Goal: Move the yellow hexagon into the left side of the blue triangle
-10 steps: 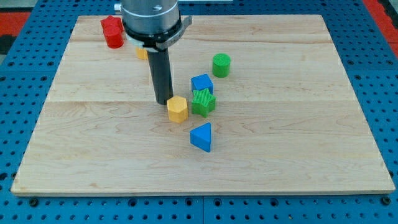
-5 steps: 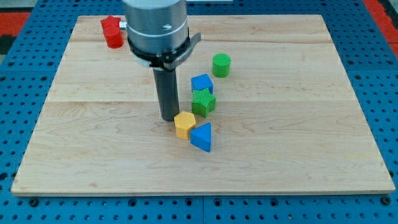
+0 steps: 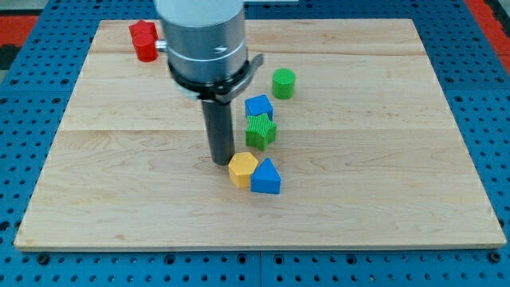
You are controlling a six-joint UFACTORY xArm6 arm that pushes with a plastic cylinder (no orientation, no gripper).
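The yellow hexagon [image 3: 242,169] lies near the middle of the wooden board [image 3: 382,159], touching the left side of the blue triangle [image 3: 266,177]. My tip [image 3: 221,162] stands just up and to the left of the yellow hexagon, against its upper left edge. The rod rises from there to the arm's grey body, which covers part of the board's top.
A green star-shaped block [image 3: 260,131] sits just above the hexagon and triangle, with a blue cube-like block [image 3: 258,106] above it. A green cylinder [image 3: 284,82] lies further up and right. Two red blocks [image 3: 144,40] sit at the top left corner.
My tip moved down and to the right, pushing the yellow hexagon from beside the green star down against the blue triangle. The triangle turned and slid slightly right.
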